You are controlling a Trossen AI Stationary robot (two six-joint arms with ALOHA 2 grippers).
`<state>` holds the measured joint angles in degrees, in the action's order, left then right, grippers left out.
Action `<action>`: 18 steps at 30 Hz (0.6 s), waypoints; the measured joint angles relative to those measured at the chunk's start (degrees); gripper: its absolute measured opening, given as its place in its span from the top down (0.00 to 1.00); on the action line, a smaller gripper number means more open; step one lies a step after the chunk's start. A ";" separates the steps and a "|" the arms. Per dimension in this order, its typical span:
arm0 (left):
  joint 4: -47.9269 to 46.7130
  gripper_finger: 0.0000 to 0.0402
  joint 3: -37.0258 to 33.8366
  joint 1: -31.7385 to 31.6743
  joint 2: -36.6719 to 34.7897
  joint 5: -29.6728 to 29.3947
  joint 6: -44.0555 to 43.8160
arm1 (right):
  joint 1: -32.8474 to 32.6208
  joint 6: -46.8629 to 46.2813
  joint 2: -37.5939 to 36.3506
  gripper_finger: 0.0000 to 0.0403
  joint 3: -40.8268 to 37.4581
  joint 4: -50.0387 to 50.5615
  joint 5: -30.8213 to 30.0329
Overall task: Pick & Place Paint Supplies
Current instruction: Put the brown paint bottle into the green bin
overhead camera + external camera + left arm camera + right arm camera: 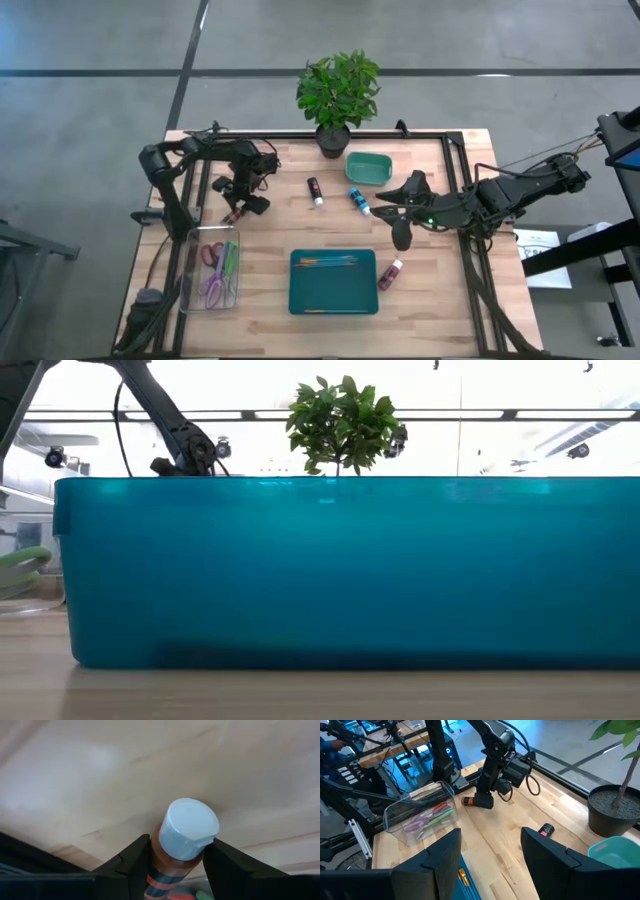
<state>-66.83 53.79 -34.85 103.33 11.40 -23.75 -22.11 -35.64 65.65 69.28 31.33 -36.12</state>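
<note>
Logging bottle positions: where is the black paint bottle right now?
High view: the black paint bottle lies mid-table, below the potted plant and left of the blue bottle.

Even, soft daylight covers the worktop (270,245) in the high view; shadows under both arms are short and faint. The low view is strongly backlit: bright windows wash out the room behind the teal bin (350,570), whose near wall fills the picture and looks slightly soft. In the left wrist view the white bottle cap (191,829) between the left hand's fingers (131,862) is sharp, while the wood beyond it blurs, with a pale glare patch. The right wrist view is clear, its blue-lit background dimmer.
</note>
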 joint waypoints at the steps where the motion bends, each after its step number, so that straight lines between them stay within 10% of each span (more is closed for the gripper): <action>1: 0.00 0.58 0.54 0.00 0.00 0.00 0.00 | 0.00 0.00 0.00 0.49 0.00 0.00 0.00; 18: 1.06 0.58 14.56 2.43 -8.21 0.69 -0.24 | 0.07 -1.57 0.00 0.49 0.00 -0.15 -3.21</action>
<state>-65.77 68.34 -32.42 95.12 12.08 -23.99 -22.04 -37.21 65.65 69.28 31.18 -39.33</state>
